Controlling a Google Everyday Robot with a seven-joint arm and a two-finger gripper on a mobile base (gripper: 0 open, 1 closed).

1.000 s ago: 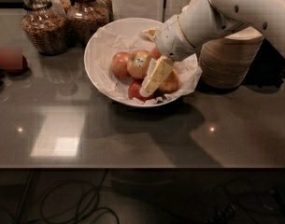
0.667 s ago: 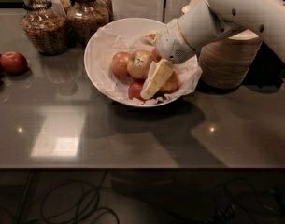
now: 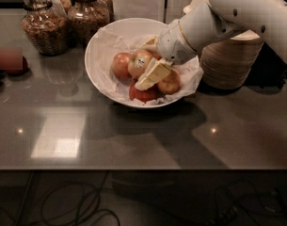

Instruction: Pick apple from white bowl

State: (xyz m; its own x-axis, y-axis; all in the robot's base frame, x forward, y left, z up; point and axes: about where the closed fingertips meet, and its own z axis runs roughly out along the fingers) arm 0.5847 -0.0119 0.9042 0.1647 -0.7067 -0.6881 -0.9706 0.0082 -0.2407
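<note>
The white bowl [image 3: 101, 41], lined with crinkled white paper, stands at the middle back of the dark table. In it lies the apple [image 3: 139, 62], yellow-green with a red blush and a white sticker, among a red apple [image 3: 120, 65] on its left, a red one [image 3: 143, 94] in front and a pale orange one [image 3: 170, 84] on the right. My gripper [image 3: 151, 59] reaches down into the bowl from the right. One cream finger [image 3: 152, 74] lies along the front right of the apple, the other [image 3: 150, 42] behind it. The jaws are open around the apple, which rests in the bowl.
Two glass jars [image 3: 42, 25] of brown food stand at the back left. Small red apples [image 3: 11, 62] lie at the left edge. A stack of beige paper bowls [image 3: 227, 62] stands right of the white bowl, under my arm [image 3: 246, 8].
My gripper has shifted slightly left and deeper into the bowl, closer around the sticker apple. The apples have not moved.
</note>
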